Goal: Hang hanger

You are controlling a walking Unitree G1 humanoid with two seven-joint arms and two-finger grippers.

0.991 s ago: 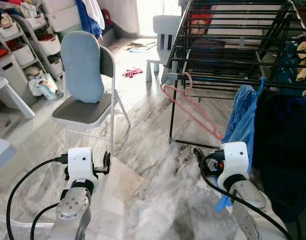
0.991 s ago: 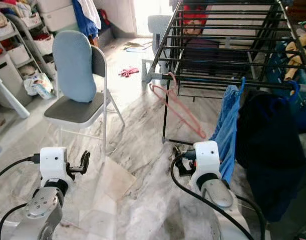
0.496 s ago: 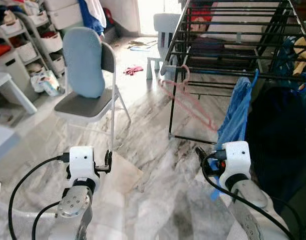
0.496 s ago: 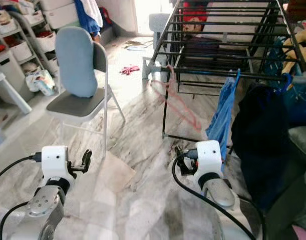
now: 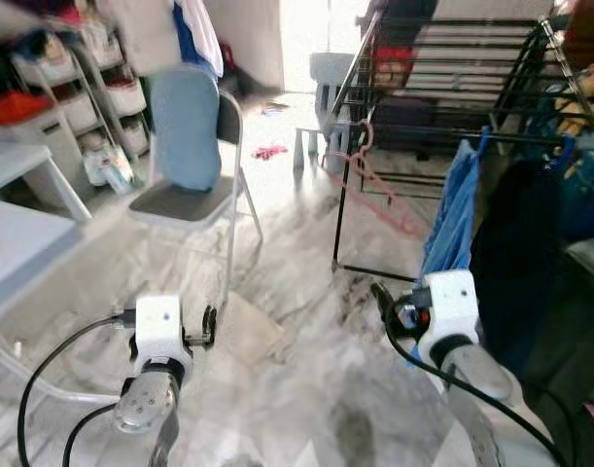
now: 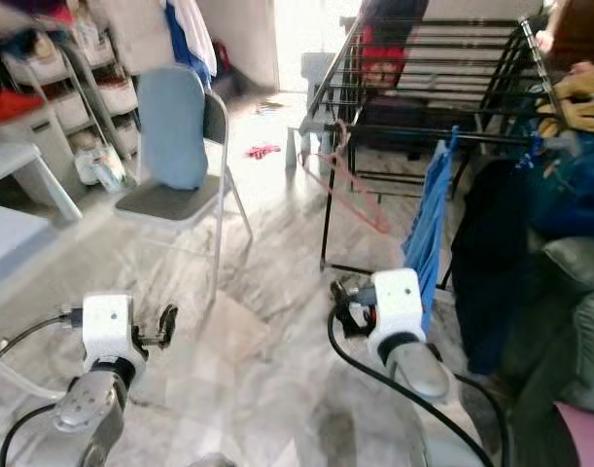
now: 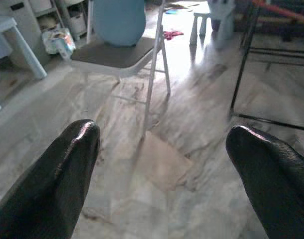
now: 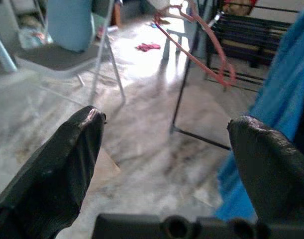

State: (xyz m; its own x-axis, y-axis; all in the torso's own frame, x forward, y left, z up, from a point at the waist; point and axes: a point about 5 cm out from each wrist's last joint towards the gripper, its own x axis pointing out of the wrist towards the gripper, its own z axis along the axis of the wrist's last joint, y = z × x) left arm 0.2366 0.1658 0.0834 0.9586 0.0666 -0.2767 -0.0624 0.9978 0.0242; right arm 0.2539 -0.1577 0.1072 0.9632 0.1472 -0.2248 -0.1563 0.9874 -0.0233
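Ahead of both spread-fingered grippers, black wire drying rack (image 5: 442, 68): thin rigid bars, made for hooking things over. Hung on it beyond the right gripper (image 8: 166, 149), limp blue cloth (image 5: 452, 219) beside a dark garment (image 5: 515, 253). Beyond the left gripper (image 7: 161, 164), folding chair (image 5: 194, 185), grey seat, padded blue back. On the rack's near corner, pink hanger (image 8: 194, 47), slender curved wire, dangling tilted by its hook; apparently already hung. Nothing held between either pair of fingers, low over glossy veined marble floor (image 5: 306, 389).

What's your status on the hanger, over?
Both grippers, left and right, open, empty, held low. Pink hanger hooked on drying rack. Blue cloth hangs beside it.
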